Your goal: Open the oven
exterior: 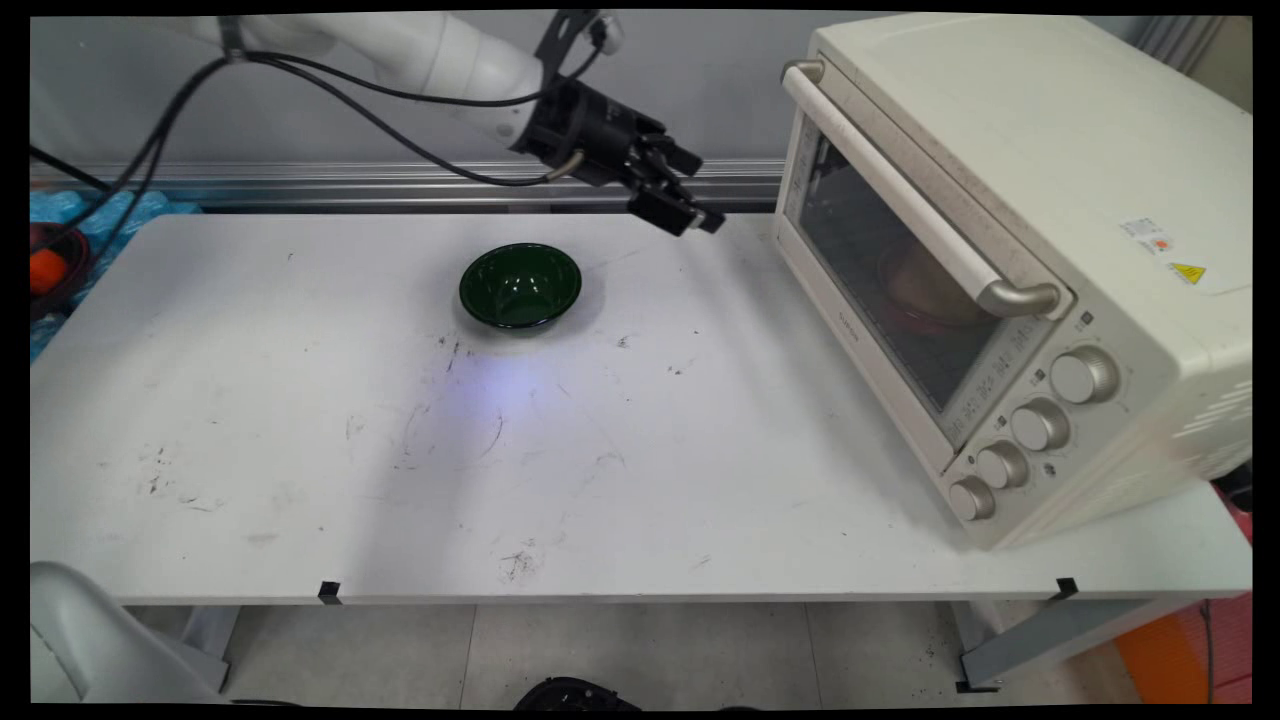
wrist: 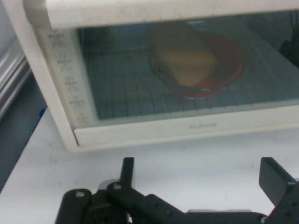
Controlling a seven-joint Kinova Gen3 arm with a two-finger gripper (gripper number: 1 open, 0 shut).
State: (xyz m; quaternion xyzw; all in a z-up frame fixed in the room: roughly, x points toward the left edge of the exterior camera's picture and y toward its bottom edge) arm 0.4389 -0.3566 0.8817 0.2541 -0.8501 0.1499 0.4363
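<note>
While the gripper (exterior: pixel 688 212) hangs above the table's (exterior: pixel 300 480) far edge with its fingers (wrist: pixel 127 170) spread apart and empty, it points right at the cream toaster oven (exterior: pixel 1050 200). Behind the oven's shut glass door (wrist: pixel 196 74), a red dish (wrist: pixel 233 60) holding something tan sits on the rack. Left of the gripper, nearer the camera, a dark green bowl (exterior: pixel 520 285) stands on the table.

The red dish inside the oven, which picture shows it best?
The hand view: the red dish sits close behind the oven glass, holding something yellowish. In the main view it is only a faint reddish shape through the door.
</note>
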